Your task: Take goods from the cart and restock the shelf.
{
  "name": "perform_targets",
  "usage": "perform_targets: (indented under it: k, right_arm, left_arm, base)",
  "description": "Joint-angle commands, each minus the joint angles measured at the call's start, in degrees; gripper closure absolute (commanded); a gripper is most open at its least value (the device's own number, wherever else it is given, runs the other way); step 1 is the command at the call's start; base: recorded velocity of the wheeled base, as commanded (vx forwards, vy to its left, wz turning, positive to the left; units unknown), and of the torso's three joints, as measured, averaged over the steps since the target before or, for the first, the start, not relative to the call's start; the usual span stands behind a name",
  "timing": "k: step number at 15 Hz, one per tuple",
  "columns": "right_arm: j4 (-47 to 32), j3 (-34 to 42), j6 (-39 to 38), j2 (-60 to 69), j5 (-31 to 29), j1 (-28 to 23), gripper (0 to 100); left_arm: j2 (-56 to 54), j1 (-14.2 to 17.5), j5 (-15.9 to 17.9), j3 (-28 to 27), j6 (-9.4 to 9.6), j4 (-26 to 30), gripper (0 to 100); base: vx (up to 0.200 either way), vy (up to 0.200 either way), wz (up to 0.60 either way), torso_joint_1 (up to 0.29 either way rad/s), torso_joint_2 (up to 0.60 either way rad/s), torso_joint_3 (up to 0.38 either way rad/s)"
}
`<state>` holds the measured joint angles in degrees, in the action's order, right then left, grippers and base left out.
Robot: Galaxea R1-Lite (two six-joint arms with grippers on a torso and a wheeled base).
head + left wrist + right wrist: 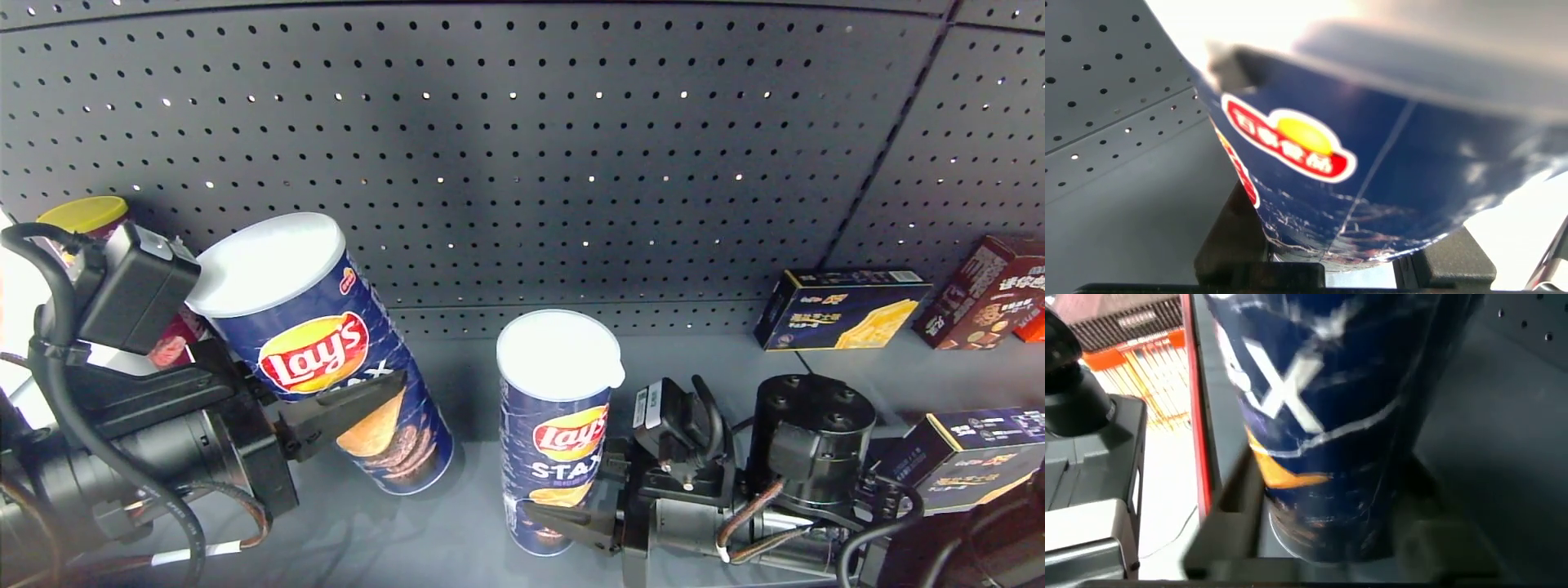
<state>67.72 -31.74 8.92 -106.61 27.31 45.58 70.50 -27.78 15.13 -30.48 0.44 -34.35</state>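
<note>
Two blue chip cans with white lids are at the grey shelf (473,359). The left can (318,343) (1372,163) leans toward the left, its base low near the shelf floor, and my left gripper (359,425) is shut on its lower body. The right can (555,408) (1323,416) stands upright near the shelf's front. My right gripper (555,514) is opening around its lower part, one finger in front and the other hidden behind the can.
A perforated dark back panel (522,147) closes the shelf behind. A yellow-lidded can (86,214) stands at the far left. At the right lie a blue box (841,309), a brown box (992,294) and another blue box (971,453) nearer the front.
</note>
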Motion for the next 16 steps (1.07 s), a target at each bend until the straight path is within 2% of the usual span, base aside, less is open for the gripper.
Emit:
perform_targets:
  k: [1,9,16]
  right_arm:
    - [0.22,0.02,0.04,-0.18,0.03,0.03,0]
    - [1.19,1.77,0.04,0.96,-0.85,0.03,0]
    - [1.45,12.14,0.13,9.31,-0.41,-1.9,0]
  left_arm:
    - [-0.01,0.01,-0.01,-0.02,0.0,-0.01,100]
    - [-0.01,0.01,-0.1,-0.02,-0.09,-0.01,100]
    - [-0.01,0.01,-0.1,0.68,-0.09,-0.01,100]
  base:
    - [0.0,0.0,0.0,0.0,0.0,0.0]
    - [0.0,0.0,0.0,0.0,0.0,0.0]
    - [0.0,0.0,0.0,0.0,0.0,0.0]
